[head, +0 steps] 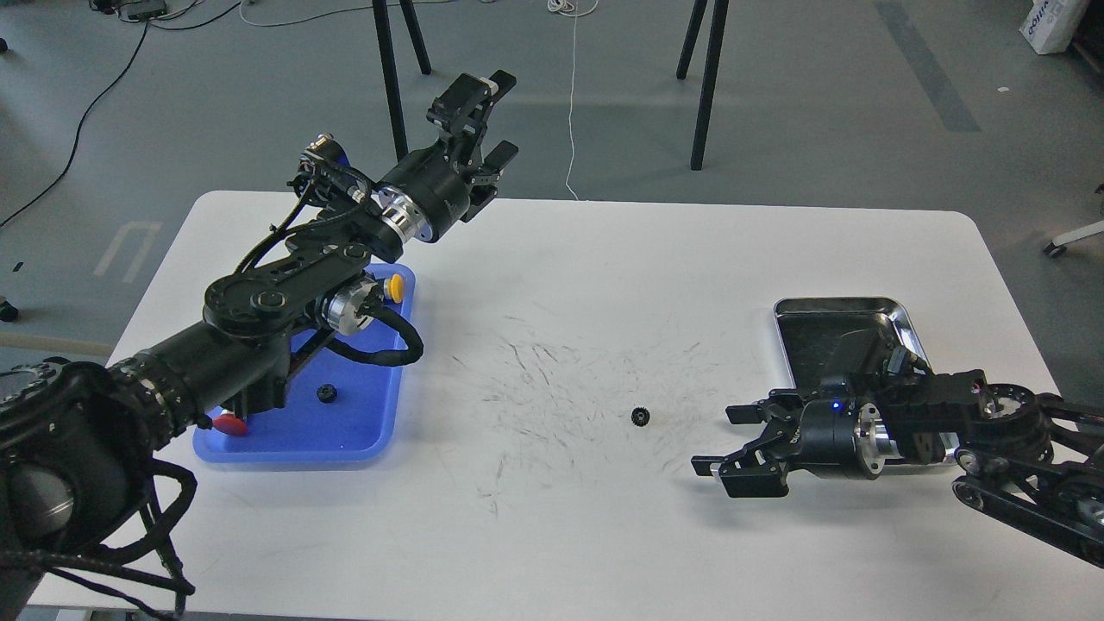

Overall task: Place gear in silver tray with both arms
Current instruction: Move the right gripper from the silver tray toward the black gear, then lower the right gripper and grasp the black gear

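A small black gear [640,417] lies on the white table near its middle. The silver tray [907,323] sits at the right, its front part hidden behind my right arm. My right gripper [720,444] is open and empty, low over the table, a little right of and nearer than the gear. My left gripper [495,116] is open and empty, raised high over the table's far left edge. A second black gear [326,394] lies in the blue tray [379,424].
The blue tray at the left also holds a yellow-capped part [396,285] and a red-capped part [229,424], partly under my left arm. Black stand legs [705,82] stand on the floor beyond the table.
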